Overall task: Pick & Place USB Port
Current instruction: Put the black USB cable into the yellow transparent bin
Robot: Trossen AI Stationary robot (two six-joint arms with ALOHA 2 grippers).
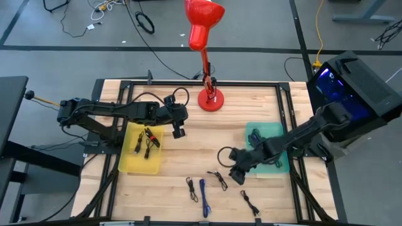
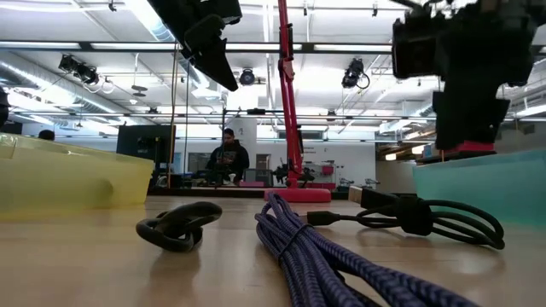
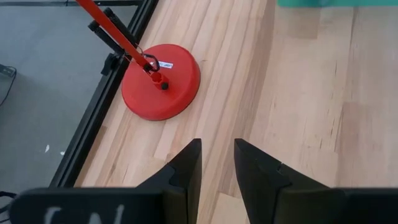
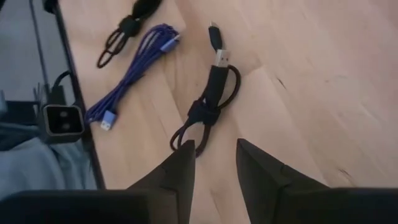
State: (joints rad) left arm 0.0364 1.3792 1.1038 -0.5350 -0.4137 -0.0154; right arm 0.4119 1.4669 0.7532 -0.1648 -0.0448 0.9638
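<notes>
A red desk lamp (image 1: 204, 37) stands at the far edge of the wooden counter (image 1: 207, 135), its round base (image 3: 161, 81) flat on the boards and its shade leaning out beyond the edge; black cords (image 1: 146, 22) and a yellow cord (image 1: 319, 28) trail over the grey floor (image 1: 251, 25) behind; in the low view, a person (image 2: 228, 156) sits in the room beyond, under bright ceiling lights (image 2: 247, 77).
</notes>
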